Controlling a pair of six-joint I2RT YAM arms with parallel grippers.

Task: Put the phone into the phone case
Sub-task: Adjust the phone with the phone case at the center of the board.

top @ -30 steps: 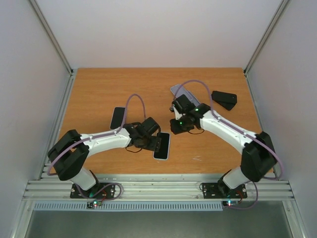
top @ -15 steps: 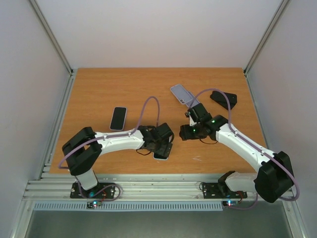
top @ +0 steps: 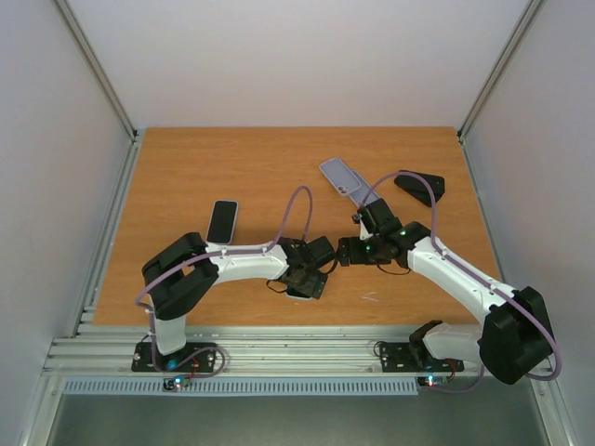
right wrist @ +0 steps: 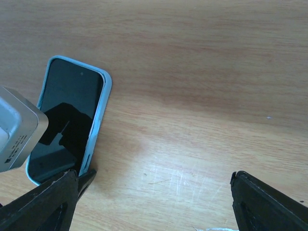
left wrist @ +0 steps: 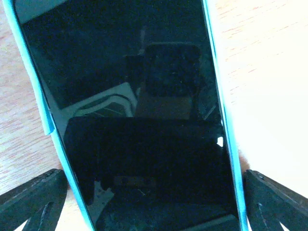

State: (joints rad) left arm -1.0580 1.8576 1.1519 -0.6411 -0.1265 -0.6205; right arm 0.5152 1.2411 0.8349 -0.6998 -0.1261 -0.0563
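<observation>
Biggest change first: the L arm (top: 242, 263) is now stretched further across the table (top: 186, 177) toward centre. The R arm (top: 456, 274) has shifted a little to the right and toward the front. Both sets of jaws, narrower a sec ago, are now spread wide.

Reading for the task: the phone (left wrist: 139, 120) is seen lying flat, screen up, in the light-blue case (right wrist: 98, 120) at table centre. Looks let go and prob. seated, tho the fit at the corners can't be confirmed. A 2nd bare black phone (top: 221, 221) is left well apart, at the left.

L gripper (left wrist: 154, 207): fully spread, low over the cased phone. One finger is seen either side of it, with a sliver of table showing at the right edge, so nothing is clamped.

R gripper (right wrist: 153, 202): wide apart, only bare wood between the fingers. One fingertip is just beside the case's near corner; contact can't be told.
</observation>
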